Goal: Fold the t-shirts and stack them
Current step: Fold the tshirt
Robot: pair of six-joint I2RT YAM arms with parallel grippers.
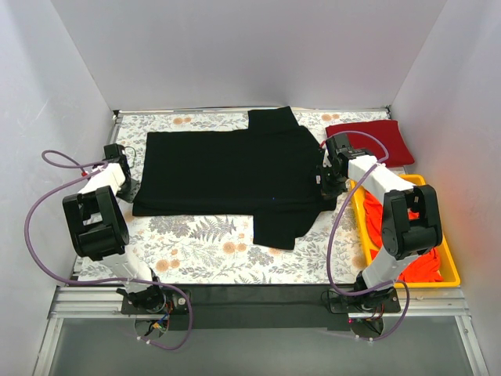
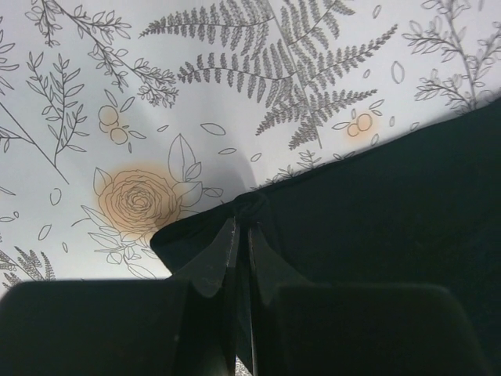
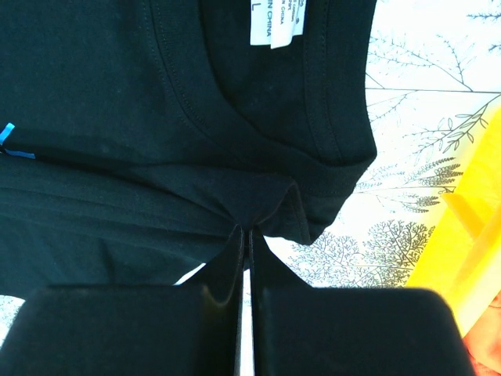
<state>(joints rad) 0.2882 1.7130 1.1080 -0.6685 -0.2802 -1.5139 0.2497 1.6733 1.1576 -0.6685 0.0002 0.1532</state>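
Observation:
A black t-shirt (image 1: pixel 227 172) lies spread flat across the floral table cover, sleeves pointing to the far and near sides. My left gripper (image 1: pixel 129 188) is shut on the black t-shirt's hem corner (image 2: pixel 243 205) at the left. My right gripper (image 1: pixel 327 182) is shut on the black t-shirt's shoulder edge beside the collar (image 3: pixel 258 207); the neck label (image 3: pixel 275 22) and a bit of blue logo (image 3: pixel 8 137) show. A dark red t-shirt (image 1: pixel 369 142) lies folded at the far right. Orange-red t-shirts (image 1: pixel 407 258) sit in the yellow bin.
The yellow bin (image 1: pixel 365 227) stands along the right side, close to my right arm, and its edge shows in the right wrist view (image 3: pixel 462 235). White walls enclose the table on three sides. The floral cover (image 1: pixel 211 251) shows bare in front of the shirt.

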